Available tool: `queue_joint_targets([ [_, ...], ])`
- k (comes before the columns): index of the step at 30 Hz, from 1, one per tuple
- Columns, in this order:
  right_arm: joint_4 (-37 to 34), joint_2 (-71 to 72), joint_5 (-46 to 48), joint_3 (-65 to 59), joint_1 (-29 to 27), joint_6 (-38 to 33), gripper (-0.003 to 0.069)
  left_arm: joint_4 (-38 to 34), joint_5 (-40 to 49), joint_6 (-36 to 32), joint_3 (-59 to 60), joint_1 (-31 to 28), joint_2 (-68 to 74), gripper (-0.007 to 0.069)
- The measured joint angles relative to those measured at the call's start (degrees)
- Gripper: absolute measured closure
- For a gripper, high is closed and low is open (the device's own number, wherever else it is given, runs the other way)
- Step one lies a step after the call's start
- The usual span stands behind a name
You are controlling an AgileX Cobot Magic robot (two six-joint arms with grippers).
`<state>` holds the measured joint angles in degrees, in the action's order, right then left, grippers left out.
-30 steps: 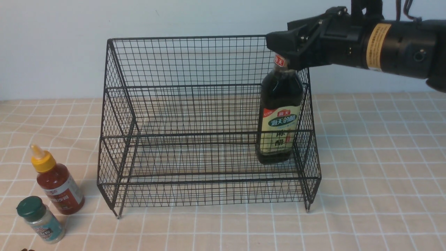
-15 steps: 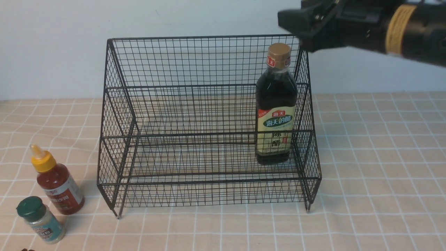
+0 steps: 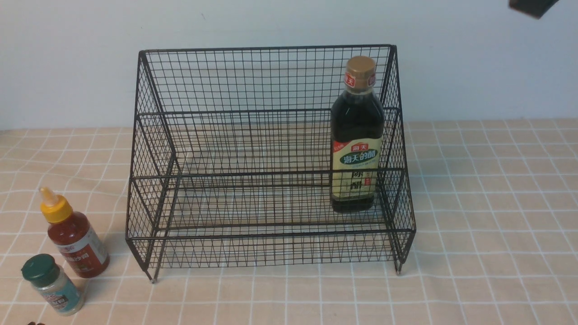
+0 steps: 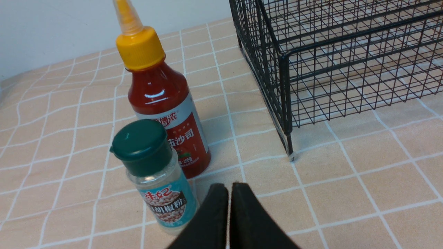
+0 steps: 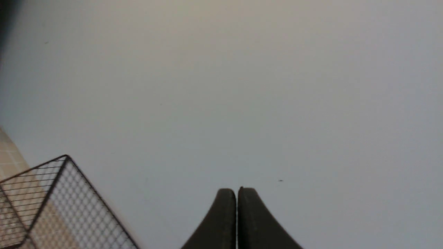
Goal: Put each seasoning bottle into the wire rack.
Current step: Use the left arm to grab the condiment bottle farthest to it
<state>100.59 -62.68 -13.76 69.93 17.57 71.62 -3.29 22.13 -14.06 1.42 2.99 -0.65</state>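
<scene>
The black wire rack stands mid-table. A tall dark-liquid bottle with a gold cap stands upright at the right end of its lower tier, free of any gripper. The small red sauce bottle with a yellow nozzle and the green-lidded clear jar stand on the cloth left of the rack. In the left wrist view my left gripper is shut and empty, just beside the jar and near the red bottle. My right gripper is shut and empty, high up facing the wall; only a dark tip shows at the front view's top right.
A checked beige cloth covers the table. A pale wall rises behind the rack. A rack corner shows in the right wrist view and its front foot in the left wrist view.
My right gripper let go of the tall bottle's cap, rose up and to the right almost out of the front view, and shut. The bottle now stands alone in the rack.
</scene>
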Motion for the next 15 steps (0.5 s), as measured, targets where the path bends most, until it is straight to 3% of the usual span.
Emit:
queue_joint_targets([
  [4, 0.00, 1.38, 6.97, 0.00, 0.00, -13.12, 0.0671, 0.00, 0.00, 0.00, 0.00, 0.00, 0.00, 0.0631],
  [9, -2.59, 1.30, 24.28, 0.00, 0.00, -29.61, 0.0671, 0.00, 0.00, 0.00, 0.00, 0.00, 0.00, 0.0631],
  [13, -16.39, 1.24, 41.89, 0.00, 0.00, -31.68, 0.0671, 0.00, 0.00, 0.00, 0.00, 0.00, 0.00, 0.0631],
  [15, -28.55, 1.24, 50.92, 0.00, -0.06, -32.08, 0.0672, 0.00, 0.00, 0.00, 0.00, 0.00, 0.00, 0.0631],
])
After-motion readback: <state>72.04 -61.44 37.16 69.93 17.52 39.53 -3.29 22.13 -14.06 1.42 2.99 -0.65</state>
